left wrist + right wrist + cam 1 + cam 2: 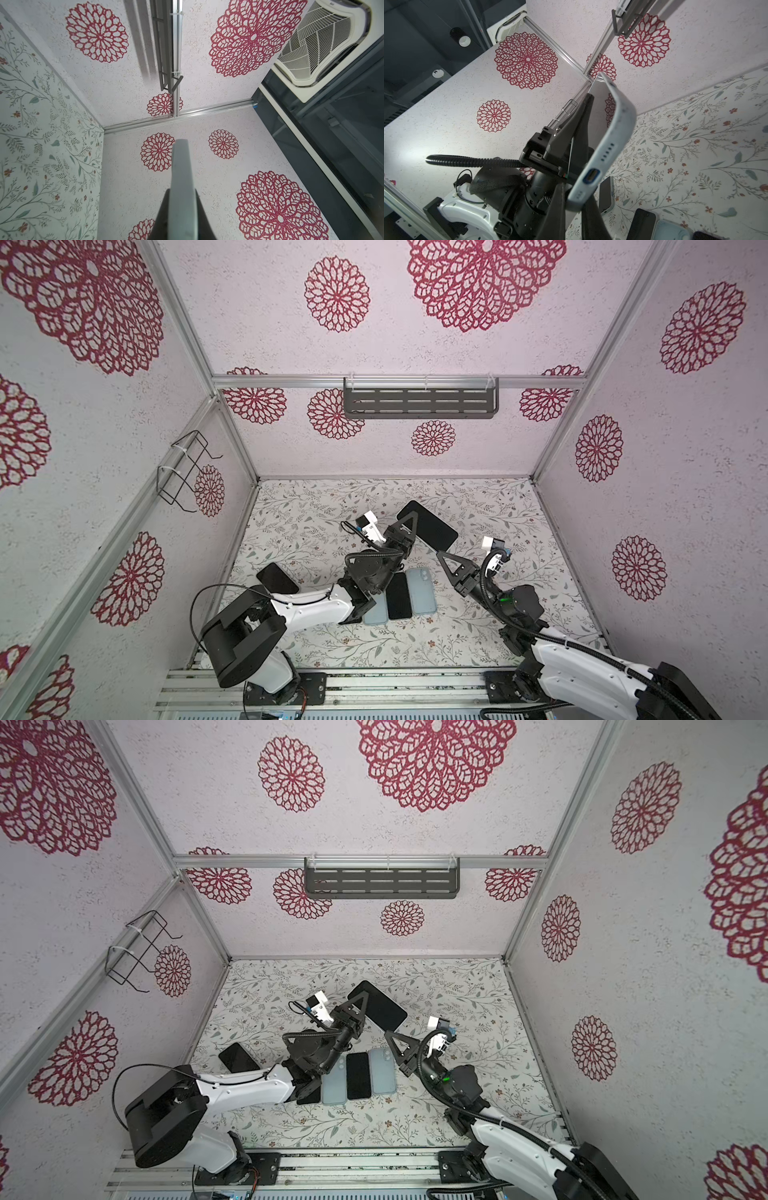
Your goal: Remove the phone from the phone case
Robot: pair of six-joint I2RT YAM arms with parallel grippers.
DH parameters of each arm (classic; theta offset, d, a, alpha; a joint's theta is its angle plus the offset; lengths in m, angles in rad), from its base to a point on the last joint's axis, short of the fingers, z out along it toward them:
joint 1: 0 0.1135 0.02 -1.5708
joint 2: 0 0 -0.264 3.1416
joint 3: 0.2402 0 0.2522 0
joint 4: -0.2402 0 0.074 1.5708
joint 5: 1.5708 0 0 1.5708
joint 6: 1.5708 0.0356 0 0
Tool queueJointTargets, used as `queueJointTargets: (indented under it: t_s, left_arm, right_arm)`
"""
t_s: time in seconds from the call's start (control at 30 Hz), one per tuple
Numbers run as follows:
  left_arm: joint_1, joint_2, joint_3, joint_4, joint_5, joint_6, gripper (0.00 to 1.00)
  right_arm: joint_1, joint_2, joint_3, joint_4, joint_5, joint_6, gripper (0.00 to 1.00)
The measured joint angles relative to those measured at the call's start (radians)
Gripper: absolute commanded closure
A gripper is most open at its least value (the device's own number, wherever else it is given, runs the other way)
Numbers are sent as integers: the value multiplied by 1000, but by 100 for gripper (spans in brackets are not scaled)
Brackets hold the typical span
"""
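Floral-print surface (490, 506). Black handset (275, 577) lies flat at mid-left, screen up. Lower centre, a row side by side: pale-blue slab (376, 614), partly hidden, black slab (399, 596), pale-blue back w/ camera lenses (420, 591). Grey slotted shelf (419, 404) on back wall, upper centre. Black wire rack (183, 472) on wall at left. Red rosette prints on all walls.

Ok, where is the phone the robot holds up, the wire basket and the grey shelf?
held phone (434, 526), in a top view, middle of its dark screen.
wire basket (183, 472), in a top view, middle of its frame.
grey shelf (419, 403), in a top view, its slotted middle.
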Motion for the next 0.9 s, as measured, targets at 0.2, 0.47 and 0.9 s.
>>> queueJointTargets:
  t_s: [0.2, 0.47, 0.9]
  left_arm:
    - [24, -18, 68, -92, 59, -75, 100]
    - [42, -22, 120, -189, 85, -86, 100]
    - [70, -140, 79, -332, 176, -32, 100]
  right_arm:
    - [27, -74, 158, -344, 100, -298, 100]
    - [53, -97, 232, -555, 251, -679, 100]
    - [36, -315, 66, -612, 443, -883, 60]
